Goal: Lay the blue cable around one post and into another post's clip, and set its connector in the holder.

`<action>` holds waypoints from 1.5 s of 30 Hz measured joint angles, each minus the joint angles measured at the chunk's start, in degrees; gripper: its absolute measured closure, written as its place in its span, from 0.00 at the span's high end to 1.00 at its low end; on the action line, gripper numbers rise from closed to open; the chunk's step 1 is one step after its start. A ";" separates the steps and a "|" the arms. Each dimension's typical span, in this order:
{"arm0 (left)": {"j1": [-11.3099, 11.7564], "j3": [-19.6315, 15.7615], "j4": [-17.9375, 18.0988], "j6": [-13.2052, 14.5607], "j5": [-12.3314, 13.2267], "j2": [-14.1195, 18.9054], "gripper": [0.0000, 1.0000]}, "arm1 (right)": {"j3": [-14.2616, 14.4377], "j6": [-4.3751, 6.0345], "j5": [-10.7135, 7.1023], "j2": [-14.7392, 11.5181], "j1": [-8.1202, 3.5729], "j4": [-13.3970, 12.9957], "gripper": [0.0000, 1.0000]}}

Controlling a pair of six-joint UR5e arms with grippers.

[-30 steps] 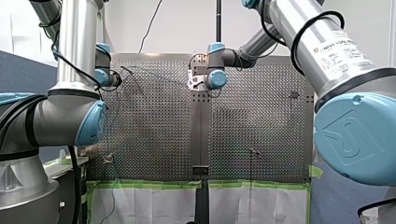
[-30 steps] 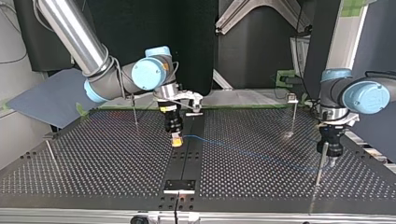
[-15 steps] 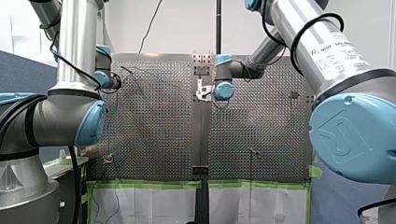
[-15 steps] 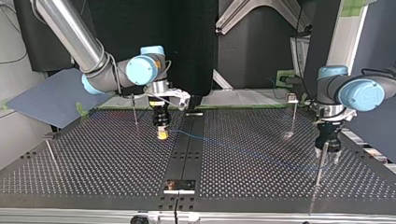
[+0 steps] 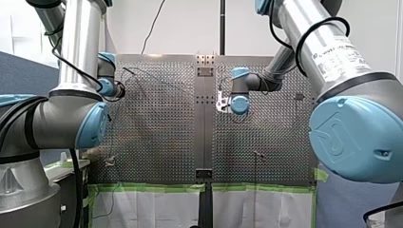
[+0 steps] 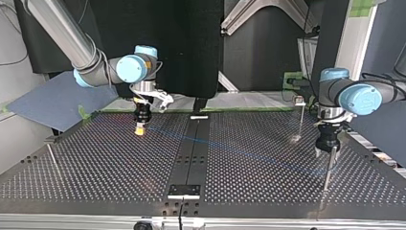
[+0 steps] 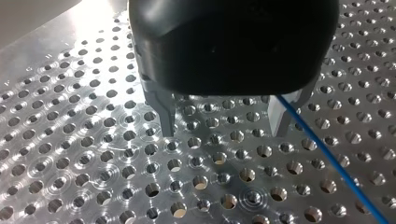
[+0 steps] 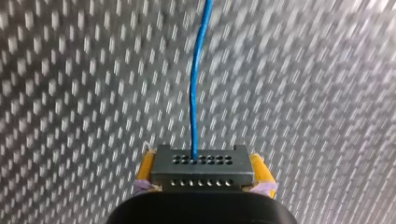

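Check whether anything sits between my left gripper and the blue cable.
Nothing visible does. In the left wrist view my left gripper is open over bare perforated table, and the blue cable runs right beside one of its fingers.

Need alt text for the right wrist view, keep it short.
My right gripper holds a dark connector between its yellow pads. The blue cable runs from the connector straight ahead over the perforated table.
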 joint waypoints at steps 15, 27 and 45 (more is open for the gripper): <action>-0.03 0.00 0.05 -0.23 0.00 -0.02 1.00 | 8.05 4.28 1.85 0.04 -7.97 -8.04 0.00; -0.03 0.00 0.05 -0.27 0.08 -0.02 1.00 | 14.43 5.34 1.99 2.80 -14.35 -14.43 0.00; -0.03 0.00 0.02 -0.34 0.00 0.00 1.00 | 23.63 9.57 -3.28 11.68 -23.55 -23.63 0.00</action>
